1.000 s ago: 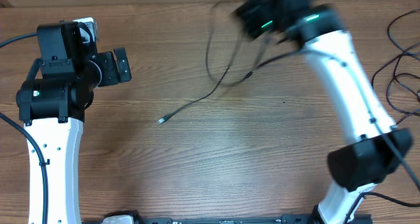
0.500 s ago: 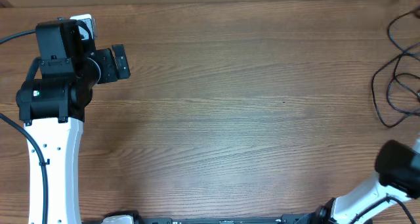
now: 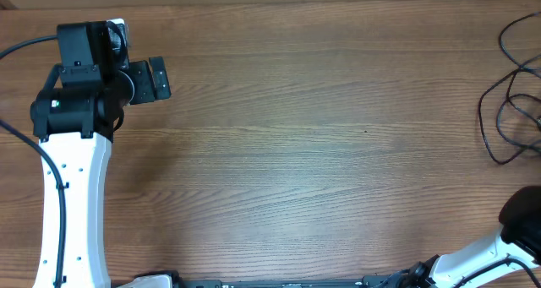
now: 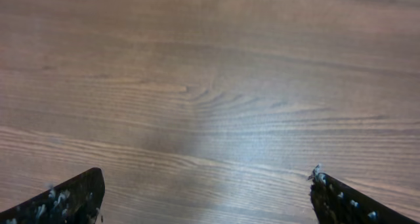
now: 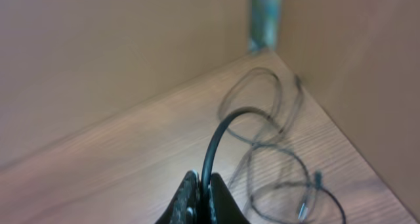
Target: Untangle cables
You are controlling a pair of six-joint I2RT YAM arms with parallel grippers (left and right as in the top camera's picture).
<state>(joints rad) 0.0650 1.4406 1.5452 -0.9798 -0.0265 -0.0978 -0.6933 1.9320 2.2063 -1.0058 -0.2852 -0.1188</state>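
The cables [image 3: 505, 111] are bunched up at the far right edge of the bench [image 3: 321, 153], a messy pile of loose loops that partly runs off the overhead frame. From the right wrist camera we see them sprawling into a corner where the bench meets two tan walls [image 5: 98, 60]. One little plug end [image 5: 303, 209] pokes out near the bottom.

The right gripper [image 5: 202, 184] is pinched closed on one strand [image 5: 216, 135]. It arcs up out of the jaws and curves off toward the pile, so the pile sits ahead and to the right of the gripper. We reckon the next move is to lay that strand down on the pile and let go.

The left gripper [image 3: 158, 79] is way over at the top left, well apart from all of it. Its fingers are spread wide over bare wood, so the right arm [image 3: 520, 225] is clearly the nearer one.

Hard bits:
- The right gripper doesn't show in the overhead at all, just a chunk of its arm in the bottom right corner.
- The wrist view is blurry, so we can't tell which loop the held strand belongs to.
- We can't make out where the strands actually cross either.
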